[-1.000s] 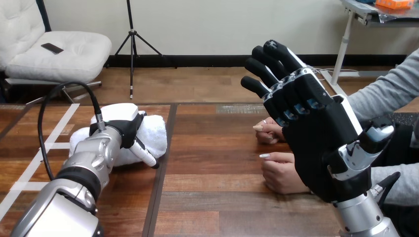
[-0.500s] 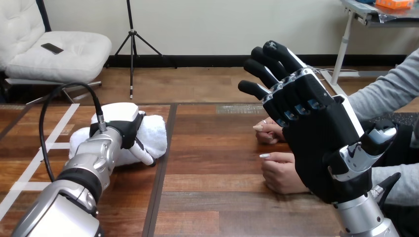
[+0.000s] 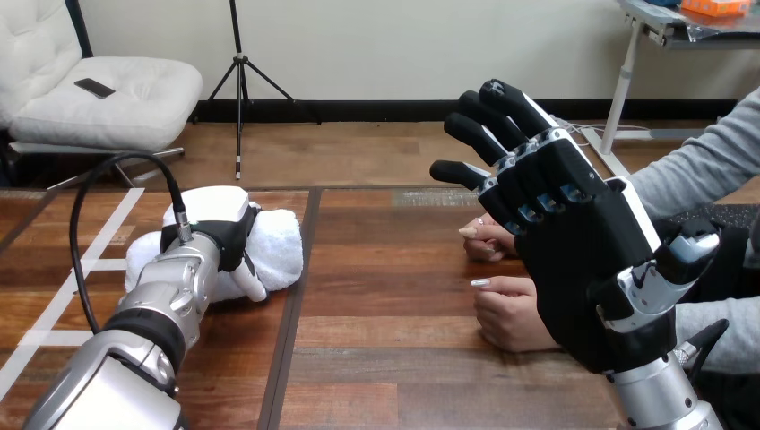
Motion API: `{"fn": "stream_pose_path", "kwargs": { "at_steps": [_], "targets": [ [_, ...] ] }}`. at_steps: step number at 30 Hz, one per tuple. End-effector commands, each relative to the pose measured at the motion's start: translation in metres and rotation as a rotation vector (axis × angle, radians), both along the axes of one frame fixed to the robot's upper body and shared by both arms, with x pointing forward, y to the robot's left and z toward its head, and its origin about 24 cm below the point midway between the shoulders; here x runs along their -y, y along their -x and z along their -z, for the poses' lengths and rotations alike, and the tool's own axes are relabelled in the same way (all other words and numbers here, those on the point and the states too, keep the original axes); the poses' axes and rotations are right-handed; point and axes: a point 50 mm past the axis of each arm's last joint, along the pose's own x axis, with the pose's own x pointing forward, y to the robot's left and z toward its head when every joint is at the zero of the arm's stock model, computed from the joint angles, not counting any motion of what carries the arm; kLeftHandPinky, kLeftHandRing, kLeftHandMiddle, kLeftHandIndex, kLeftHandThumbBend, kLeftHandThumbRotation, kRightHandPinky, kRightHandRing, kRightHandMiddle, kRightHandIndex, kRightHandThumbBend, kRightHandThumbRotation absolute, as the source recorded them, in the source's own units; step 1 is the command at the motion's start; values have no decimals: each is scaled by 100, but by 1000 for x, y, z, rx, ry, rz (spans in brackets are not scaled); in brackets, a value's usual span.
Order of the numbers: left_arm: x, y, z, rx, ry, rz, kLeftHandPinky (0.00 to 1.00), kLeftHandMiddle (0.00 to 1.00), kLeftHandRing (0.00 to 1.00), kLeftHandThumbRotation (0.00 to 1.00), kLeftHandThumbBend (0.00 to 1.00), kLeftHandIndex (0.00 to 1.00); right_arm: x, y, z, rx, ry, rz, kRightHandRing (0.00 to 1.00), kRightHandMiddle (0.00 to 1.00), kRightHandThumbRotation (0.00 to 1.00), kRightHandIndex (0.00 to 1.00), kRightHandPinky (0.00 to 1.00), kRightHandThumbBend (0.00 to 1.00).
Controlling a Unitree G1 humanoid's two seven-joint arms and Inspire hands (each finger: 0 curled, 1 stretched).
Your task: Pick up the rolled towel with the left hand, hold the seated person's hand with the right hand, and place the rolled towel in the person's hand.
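My L robot hand (image 3: 220,235) lies over the rolled towel (image 3: 280,242) at the left of the bench (image 3: 385,269), fingers still nearly open. The towel sits on the wood, not lifted yet. My R robot hand (image 3: 574,242) hangs open, fingers straight, up over the person's hands (image 3: 511,313); no touch that I can see. My plan: squeeze soft, bc the towel looks squishy & may unroll. Lift straight up, slow. Then bring R down gently.

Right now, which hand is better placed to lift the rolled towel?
Left. The left hand lies on the rolled towel, fingers still nearly open; the right hand hangs open by the person's hands, far from it.
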Motion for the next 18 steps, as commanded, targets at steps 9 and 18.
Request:
{"fn": "stream_pose_path", "kwargs": {
  "at_steps": [9, 18],
  "targets": [
    [4, -3, -5, 57, -1, 10, 82, 87, 86, 3, 80, 85, -3, 1, -21, 96, -17, -10, 91, 90, 100, 87, 79, 100],
    [4, -3, -6, 69, 40, -11, 71, 86, 84, 0, 81, 82, -2, 1, -21, 101, -17, -12, 90, 90, 100, 87, 78, 100]
  ]
}}
